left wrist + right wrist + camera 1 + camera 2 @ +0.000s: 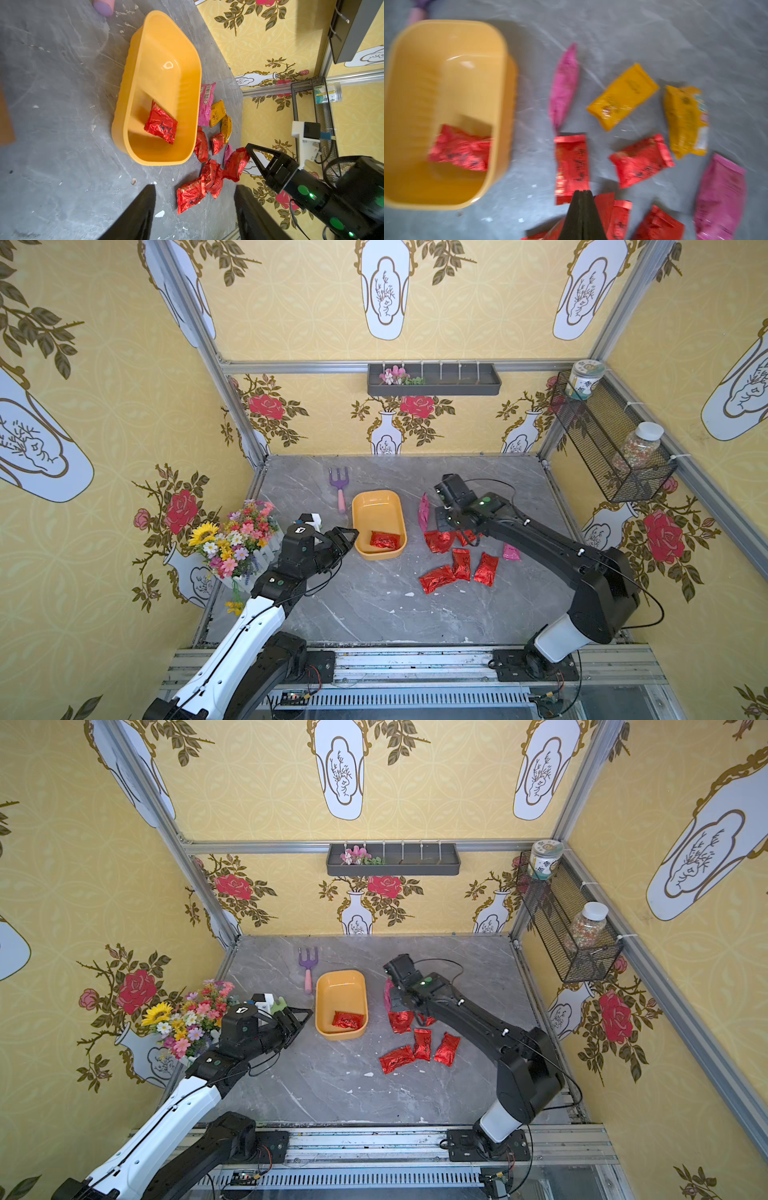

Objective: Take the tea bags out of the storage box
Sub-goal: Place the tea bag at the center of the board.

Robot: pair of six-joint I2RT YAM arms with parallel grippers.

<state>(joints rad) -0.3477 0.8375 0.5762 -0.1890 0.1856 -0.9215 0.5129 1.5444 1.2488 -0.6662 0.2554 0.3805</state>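
On the grey marbled table (pixel 374 605), walled on its left, far and right sides, the widest bare room is the near strip and the far right corner. The storage box (pixel 378 512) sits left of centre with its long sides running far to near, and its far half is bare. A purple toy fork (pixel 340 485) lies just beyond its far left corner, and a flower bunch (pixel 237 539) crowds the table's left edge.

The left gripper (pixel 351 540) hangs at the box's near left rim, jaws spread wide and empty. It does not touch the rim.

The right gripper (pixel 582 195), jaws closed on a red sachet, hovers over the sachets right of the box.

Tea bags:
- One red sachet (pixel 384 540) lies in the box's near right corner.
- Outside, a red cluster (pixel 461 564) overlaps near the gripper.
- A pink sachet on edge (pixel 424 510) stands just beside the box's right wall.
- Another pink sachet (pixel 511 551) lies farther right.
- Two orange-yellow sachets (pixel 623 97) (pixel 685 120) lie apart from each other.
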